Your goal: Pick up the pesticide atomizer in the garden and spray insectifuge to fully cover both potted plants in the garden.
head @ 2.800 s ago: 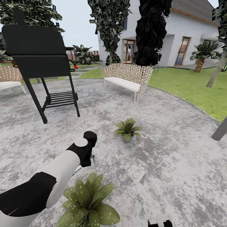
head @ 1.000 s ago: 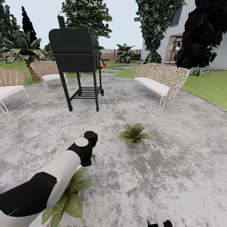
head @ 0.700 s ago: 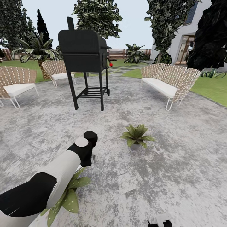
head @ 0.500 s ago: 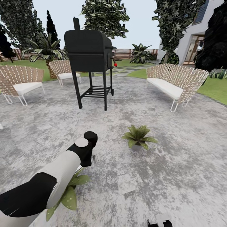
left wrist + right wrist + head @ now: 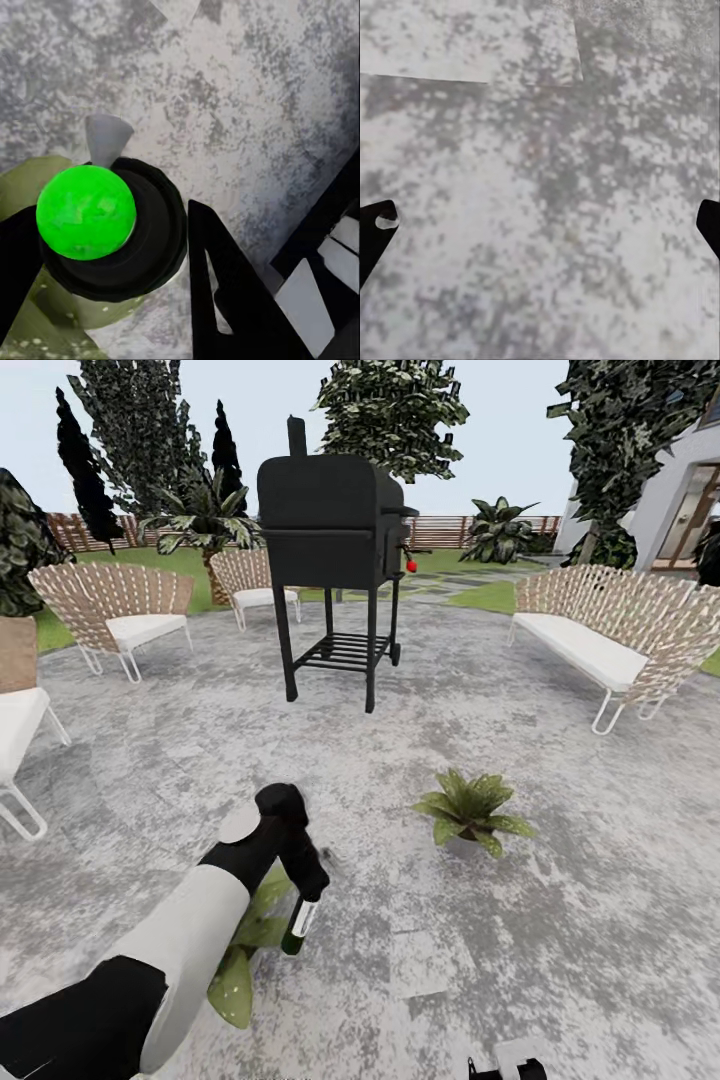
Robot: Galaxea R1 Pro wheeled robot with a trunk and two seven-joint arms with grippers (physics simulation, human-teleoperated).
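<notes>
My left gripper is shut on the pesticide atomizer, a dark green bottle hanging below the fingers. In the left wrist view the atomizer shows a bright green top and a grey nozzle, between black fingers. It hangs just above one potted plant, whose speckled leaves lie partly hidden under my arm. The other potted plant stands on the paved patio further right. My right gripper is open over bare paving; its top shows at the head view's lower edge.
A black grill stands ahead on the patio. A wicker bench is at the right, wicker chairs at the left and a white seat at the left edge. Lawn, trees and a brown fence lie beyond.
The camera has turned left, shifting the scene rightward. My left wrist has tipped downward, so the atomizer now shows hanging under the gripper over the near plant.
</notes>
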